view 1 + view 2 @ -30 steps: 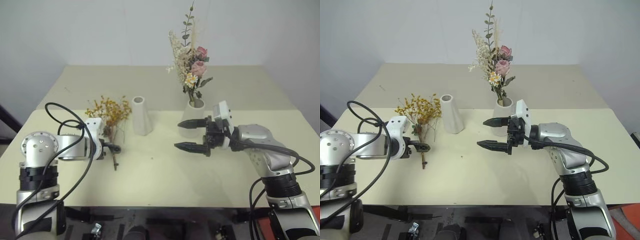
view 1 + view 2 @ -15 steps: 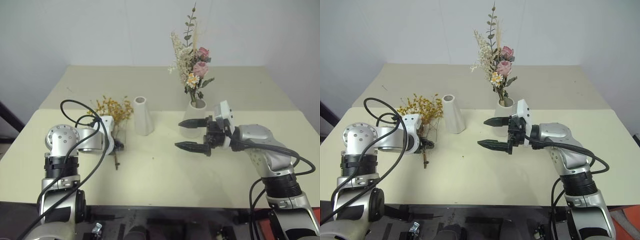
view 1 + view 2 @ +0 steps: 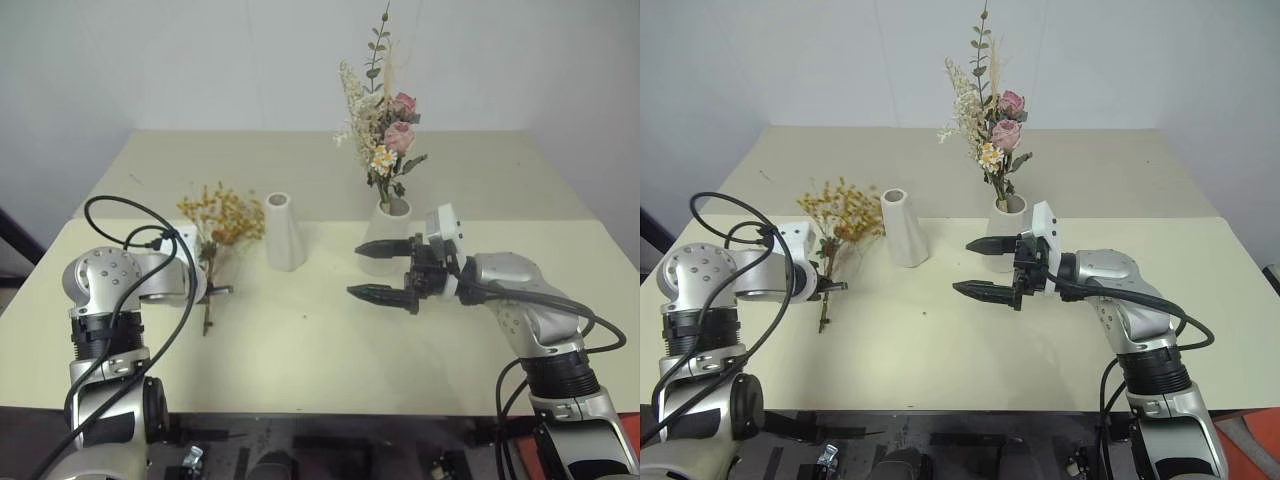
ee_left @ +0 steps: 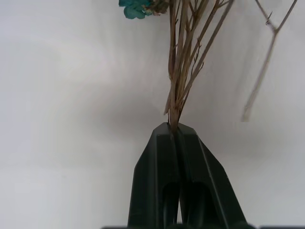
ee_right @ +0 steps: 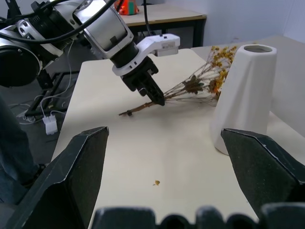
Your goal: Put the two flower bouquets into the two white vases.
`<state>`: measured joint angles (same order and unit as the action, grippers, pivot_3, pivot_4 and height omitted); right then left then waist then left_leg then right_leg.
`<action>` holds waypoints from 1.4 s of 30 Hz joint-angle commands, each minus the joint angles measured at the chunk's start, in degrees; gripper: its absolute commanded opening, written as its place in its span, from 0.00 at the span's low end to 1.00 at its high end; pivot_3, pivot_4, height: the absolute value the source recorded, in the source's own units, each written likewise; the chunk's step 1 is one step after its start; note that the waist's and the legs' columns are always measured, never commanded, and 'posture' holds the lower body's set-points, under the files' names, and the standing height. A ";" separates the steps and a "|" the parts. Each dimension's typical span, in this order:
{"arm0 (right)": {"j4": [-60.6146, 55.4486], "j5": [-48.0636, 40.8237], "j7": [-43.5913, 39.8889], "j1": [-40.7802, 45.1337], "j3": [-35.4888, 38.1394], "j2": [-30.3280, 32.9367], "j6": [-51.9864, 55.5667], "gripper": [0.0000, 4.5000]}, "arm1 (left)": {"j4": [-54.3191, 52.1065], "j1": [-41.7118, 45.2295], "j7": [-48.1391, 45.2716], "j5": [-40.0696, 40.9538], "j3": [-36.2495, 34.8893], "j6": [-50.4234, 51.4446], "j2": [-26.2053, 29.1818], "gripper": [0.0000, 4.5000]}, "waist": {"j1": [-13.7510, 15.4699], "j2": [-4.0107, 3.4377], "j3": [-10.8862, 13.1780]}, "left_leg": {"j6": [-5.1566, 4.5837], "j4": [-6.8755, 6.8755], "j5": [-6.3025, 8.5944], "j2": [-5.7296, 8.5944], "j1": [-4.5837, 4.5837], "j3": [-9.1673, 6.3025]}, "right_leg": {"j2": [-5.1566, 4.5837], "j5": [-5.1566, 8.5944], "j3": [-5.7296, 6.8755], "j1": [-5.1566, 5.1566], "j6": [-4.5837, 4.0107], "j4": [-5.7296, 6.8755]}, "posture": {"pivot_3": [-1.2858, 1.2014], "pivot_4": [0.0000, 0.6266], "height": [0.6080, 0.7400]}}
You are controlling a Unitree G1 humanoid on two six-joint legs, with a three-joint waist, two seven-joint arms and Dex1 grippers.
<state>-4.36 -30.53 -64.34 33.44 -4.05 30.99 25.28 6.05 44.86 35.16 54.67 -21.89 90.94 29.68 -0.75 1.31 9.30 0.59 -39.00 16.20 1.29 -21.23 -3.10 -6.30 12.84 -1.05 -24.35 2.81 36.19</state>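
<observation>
Left gripper (image 3: pixel 830 286) is clamped shut on the thin brown stems of the yellow dried spray (image 3: pixel 840 205), gripping them partway up so that a short stub of stem sticks out toward the near edge of the table (image 3: pixel 940 370) and the blossom head fans away toward the far side. The long axis of the spray runs near to far, leaning a little to the right, with the blossoms ending just left of the slim-necked vase (image 3: pixel 902 228). That vase stands upright and empty, to the right of and slightly farther than the gripper, its small mouth facing up. So the stems lie nearly flat while the opening they must enter points upward, and I judge the coming move turns on tipping the spray upright, cut ends down, and carrying it rightward over that narrow mouth. Right gripper (image 3: pixel 983 266) hovers with its fingers spread wide and holding nothing, near the wider vase (image 3: pixel 1008 232), which already carries the pink rose bouquet (image 3: pixel 992 120); the two grippers are about equally near to the empty vase
</observation>
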 commanded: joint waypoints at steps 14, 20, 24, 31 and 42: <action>-1.85 0.67 7.85 2.27 0.81 -5.01 -0.10 1.00 | -11.95 0.81 -42.97 -14.43 0.93 -46.23 6.14 0.00 | -0.06 0.00 0.00 | 0.01 0.04 -0.01 -0.02 -0.03 0.09 | 0.00 0.00 0.02 0.00 0.00 -0.08 | 0.52 0.24 1.00; -2.86 3.95 15.45 3.03 0.68 -7.06 0.86 1.00 | -5.97 4.43 -58.89 -15.51 3.21 -55.40 6.91 0.00 | -0.11 0.00 0.00 | -0.25 0.03 0.14 -0.02 -0.04 0.15 | 0.02 0.00 0.06 0.00 0.00 -0.05 | 0.52 0.24 1.00; -4.11 5.00 19.06 3.41 1.17 -7.57 1.86 1.00 | 0.10 8.38 -65.93 -14.66 3.72 -57.20 6.06 0.00 | -0.19 0.00 0.00 | -0.29 0.02 0.15 -0.02 -0.06 0.20 | 0.03 0.00 0.10 0.01 0.00 -0.01 | 0.52 0.24 1.00; -6.99 4.94 21.82 2.62 1.14 -7.61 3.01 1.00 | 11.08 14.53 -74.63 -14.66 4.56 -58.08 3.71 0.00 | -0.37 0.00 0.00 | -0.36 0.00 0.18 -0.03 -0.08 0.24 | 0.05 0.00 0.19 0.04 0.00 0.03 | 0.52 0.24 1.00; -10.14 5.35 25.43 3.65 0.74 -7.12 5.86 1.00 | 21.92 18.63 -82.19 -19.32 7.81 -62.81 0.63 0.00 | -0.73 0.01 0.01 | -0.40 0.00 0.18 -0.03 -0.09 0.28 | 0.07 0.00 0.22 0.05 0.01 0.11 | 0.52 0.24 1.00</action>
<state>-11.59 -24.99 -39.57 35.57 -3.92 23.26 30.38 28.11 61.26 -45.53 35.86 -14.05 29.95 30.32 -1.48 1.32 9.31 0.19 -39.00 16.38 1.26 -21.32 -2.82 -6.23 12.84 -0.83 -24.30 2.82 36.31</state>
